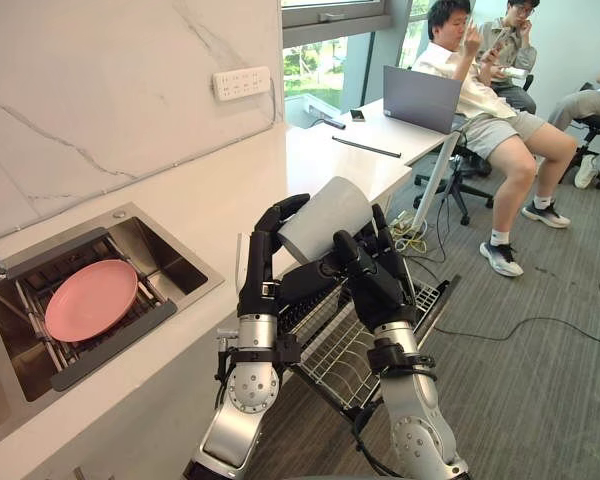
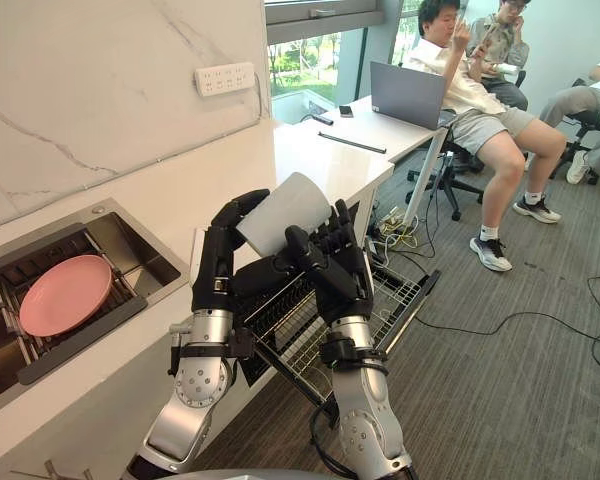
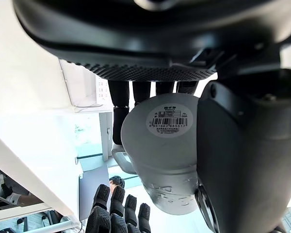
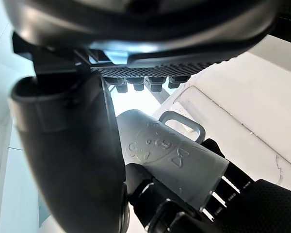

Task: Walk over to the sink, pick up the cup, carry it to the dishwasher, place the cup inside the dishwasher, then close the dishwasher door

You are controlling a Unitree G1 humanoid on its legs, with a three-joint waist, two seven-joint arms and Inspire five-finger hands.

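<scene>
A light grey cup (image 1: 325,215) with a handle is held tilted in the air in my left hand, above the pulled-out dishwasher rack (image 1: 352,352). My left hand (image 1: 263,268) curls over its left side and my right hand (image 1: 377,282) is open beside its right side. In the left wrist view the cup's (image 3: 167,145) labelled base faces the camera, between thumb and fingers. The right wrist view has the cup's (image 4: 179,160) embossed side and handle in front of the open right hand. The dishwasher door hangs open under the wire rack (image 2: 310,330).
A steel sink (image 1: 110,212) set in the white counter at left holds a pink plate (image 1: 90,298) on a drain rack. Behind stands a desk (image 1: 365,130) with a laptop, and several seated people (image 1: 480,90). Cables (image 1: 540,325) trail over the carpet at right.
</scene>
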